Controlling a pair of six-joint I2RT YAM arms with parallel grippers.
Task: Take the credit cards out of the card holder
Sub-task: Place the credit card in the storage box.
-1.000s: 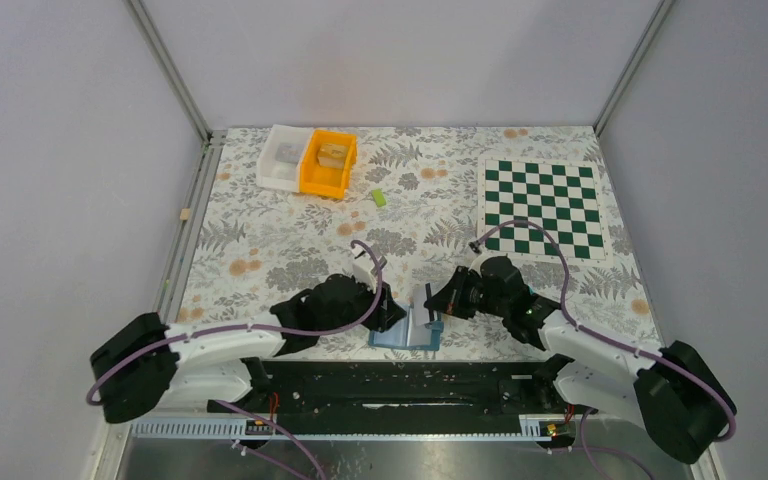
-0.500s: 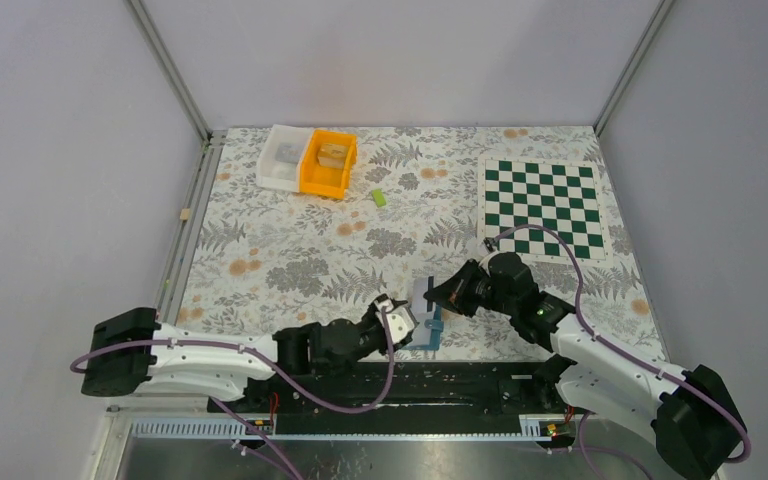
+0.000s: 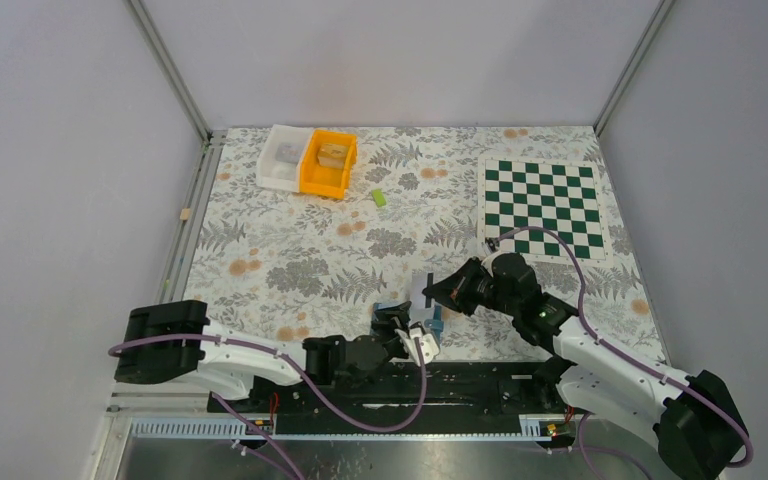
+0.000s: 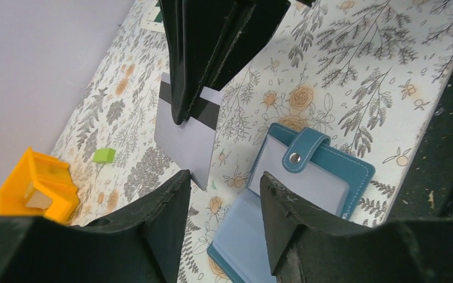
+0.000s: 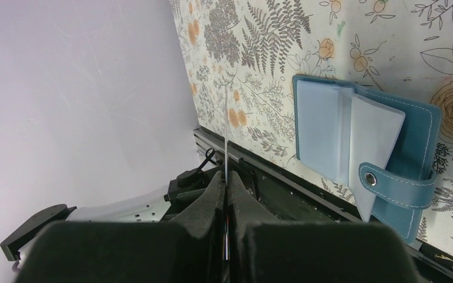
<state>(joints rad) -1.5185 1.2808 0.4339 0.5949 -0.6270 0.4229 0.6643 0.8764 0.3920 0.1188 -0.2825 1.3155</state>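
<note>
The blue card holder (image 4: 330, 177) lies open on the flowered table near the front edge, its clear sleeves showing; it also shows in the right wrist view (image 5: 416, 138) and partly in the top view (image 3: 437, 324). My right gripper (image 5: 227, 177) is shut on a pale grey credit card (image 4: 187, 138) with a black stripe, held upright above the table just beyond the holder; it shows edge-on in the right wrist view (image 5: 226, 118). My left gripper (image 4: 224, 177) is open and empty, hovering over the holder's near end. No teal-green card is in view.
An orange bin (image 3: 329, 163) and a white bin (image 3: 284, 158) stand at the back left, with a small lime-green block (image 3: 378, 197) beside them. A green chessboard (image 3: 543, 208) lies at the back right. The black base rail (image 3: 400, 378) runs along the near edge.
My left gripper has risen a little and turned sharply, staying over the holder. My right gripper has drawn the card slightly up and away.
</note>
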